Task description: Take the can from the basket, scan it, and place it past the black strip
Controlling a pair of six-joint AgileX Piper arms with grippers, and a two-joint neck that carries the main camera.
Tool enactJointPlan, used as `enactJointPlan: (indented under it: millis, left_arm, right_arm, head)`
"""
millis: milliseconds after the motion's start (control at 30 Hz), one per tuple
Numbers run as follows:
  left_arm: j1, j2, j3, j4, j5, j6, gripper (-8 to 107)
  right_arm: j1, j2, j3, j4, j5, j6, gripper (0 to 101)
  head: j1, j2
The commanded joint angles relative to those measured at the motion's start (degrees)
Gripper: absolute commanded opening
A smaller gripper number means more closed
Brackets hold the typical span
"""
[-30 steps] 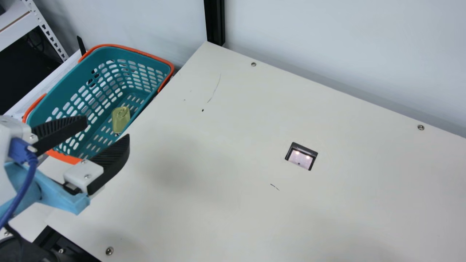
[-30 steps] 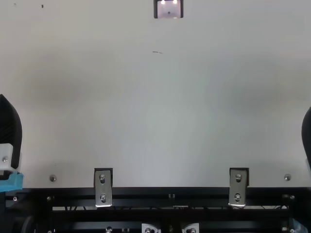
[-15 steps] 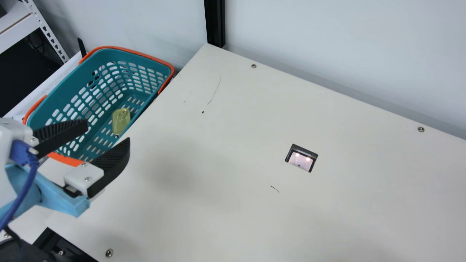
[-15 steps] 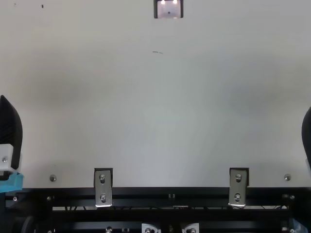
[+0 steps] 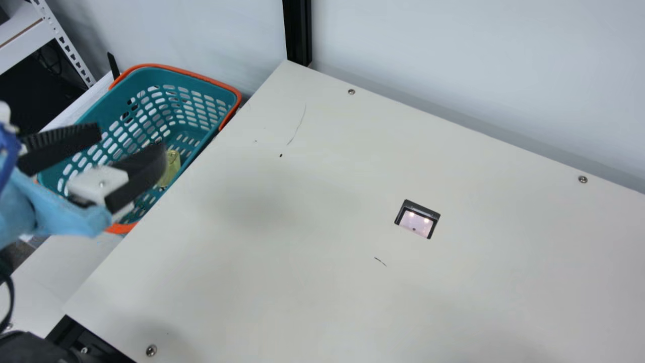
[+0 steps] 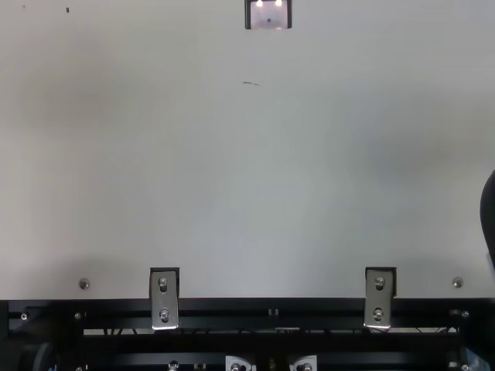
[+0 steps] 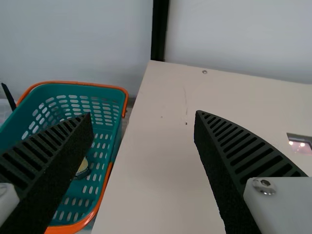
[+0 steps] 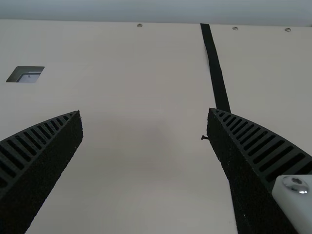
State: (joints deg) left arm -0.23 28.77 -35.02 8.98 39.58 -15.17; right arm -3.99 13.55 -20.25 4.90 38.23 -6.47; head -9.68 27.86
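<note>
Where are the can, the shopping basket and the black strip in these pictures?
Can (image 5: 173, 166): main view, on the exposed part of its gold top.
Shopping basket (image 5: 171, 75): main view, on its teal far wall.
Black strip (image 8: 214, 66): right wrist view, on its far stretch.

— Can you read any words, labels or brands in these views?
— No, none that I can make out.
— Any numbers or signs, then?
— None I can read either, in the main view, the top view or the two wrist views.
</note>
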Motion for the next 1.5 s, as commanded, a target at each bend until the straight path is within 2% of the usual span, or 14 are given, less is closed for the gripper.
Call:
enactJointPlan:
  millis: [0, 167, 300, 600, 800, 1100, 1467]
  left_arm:
    - [1.5, 4.3, -2.6, 0.7, -0.2, -0.8, 90]
    - [6.2, 10.9, -6.6, 0.3, -1.0, -0.2, 90]
    - [11.6, 16.5, -9.2, -2.4, -2.2, 3.8, 90]
    - [26.1, 31.7, -14.2, -11.8, -6.9, 20.0, 90]
    - [33.3, 42.5, -17.5, -17.6, -9.9, 30.9, 90]
    - [39.5, 58.1, -23.9, -24.5, -11.4, 41.3, 90]
    - [40.2, 74.3, -33.6, -26.0, -8.2, 40.7, 90]
  right_arm:
    - [0.0, 0.0, 0.0, 0.0, 0.0, 0.0, 101]
    - [0.0, 0.0, 0.0, 0.0, 0.0, 0.0, 101]
    - [0.0, 0.0, 0.0, 0.0, 0.0, 0.0, 101]
    - [0.0, 0.0, 0.0, 0.0, 0.0, 0.0, 101]
    - [0.0, 0.0, 0.0, 0.0, 0.0, 0.0, 101]
    - [0.0, 0.0, 0.0, 0.0, 0.0, 0.0, 101]
    - [0.0, 0.0, 0.0, 0.0, 0.0, 0.0, 101]
  head:
    - [-2.6, 0.6]
    - [-2.6, 0.6]
    - [-2.6, 0.6]
    - [-2.6, 0.6]
    - [-2.6, 0.6]
    - [-2.6, 0.6]
    - [-2.6, 0.6]
